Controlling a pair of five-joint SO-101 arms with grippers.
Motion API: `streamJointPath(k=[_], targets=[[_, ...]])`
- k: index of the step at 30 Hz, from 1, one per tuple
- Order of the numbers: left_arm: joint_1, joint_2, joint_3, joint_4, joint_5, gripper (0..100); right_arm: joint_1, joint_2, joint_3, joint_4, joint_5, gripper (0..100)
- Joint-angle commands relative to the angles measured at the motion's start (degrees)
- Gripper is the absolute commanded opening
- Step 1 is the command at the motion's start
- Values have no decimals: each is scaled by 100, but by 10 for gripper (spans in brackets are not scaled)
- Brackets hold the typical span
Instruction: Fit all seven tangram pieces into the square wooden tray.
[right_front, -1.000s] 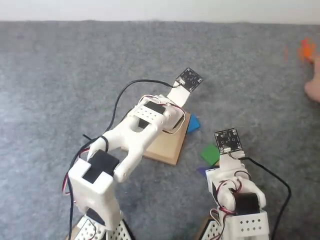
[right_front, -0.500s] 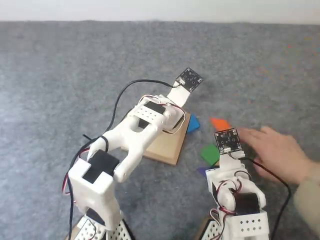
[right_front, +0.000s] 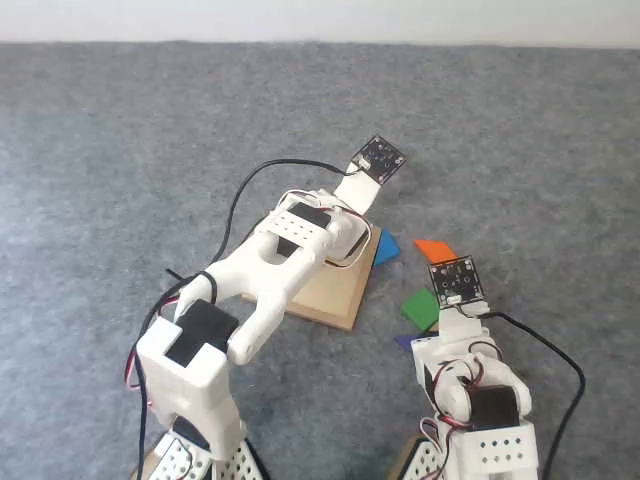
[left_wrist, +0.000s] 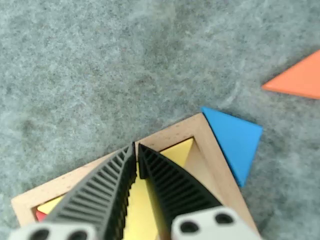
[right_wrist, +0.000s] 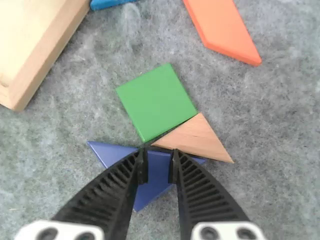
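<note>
A table covered in grey felt (right_front: 120, 150) carries everything, and the task's things are gathered toward its near edge, right of the middle. The left arm (right_front: 270, 270) is stretched over the square wooden tray (left_wrist: 175, 132). The left gripper (left_wrist: 137, 149) is poised above the tray's far rim with its fingers pressed together and nothing between them.

Inside the tray a yellow piece (left_wrist: 177, 152) and the tip of a red piece (left_wrist: 41, 216) can be seen. The blue triangle (left_wrist: 232, 140) is laid against the tray's outer wall, and the orange parallelogram (right_wrist: 220, 27) lies a little beyond it. The green square (right_wrist: 156, 100), the dark blue triangle (right_wrist: 111, 152) and the tan triangle (right_wrist: 192, 140) are clustered so that they touch.

The right gripper (right_wrist: 157, 165) is held over the spot where these three meet, its fingers parted by a narrow gap and empty.

Five pieces appear to be left outside. For a clean pick, the fingers would best be widened and centred on one piece only, across the green square's parallel sides, so that its neighbours are not dragged.
</note>
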Motion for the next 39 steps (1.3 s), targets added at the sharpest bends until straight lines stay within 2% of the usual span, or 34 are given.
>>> streamJointPath(k=[1, 5, 9, 16, 23, 30, 39], targets=[[-79, -53, -127, 26, -62, 11, 22, -119, 53, 40, 44, 76], [-352, -404, -145, -53, 9, 11, 22, -119, 53, 40, 44, 76], [-703, -1565, -119, 26, 229, 11, 22, -119, 53, 40, 44, 76], [-1116, -3420, -57, 1811, 255, 11, 4, -119, 53, 40, 26, 76], [-1582, -4457, 312, 3305, 264, 11, -4, -119, 53, 40, 26, 76], [-1688, -5407, 1455, 3622, 255, 11, -4, -119, 53, 31, 53, 80], [-2409, -7675, 3495, 3402, 26, 11, 40, -110, 53, 31, 62, 80]])
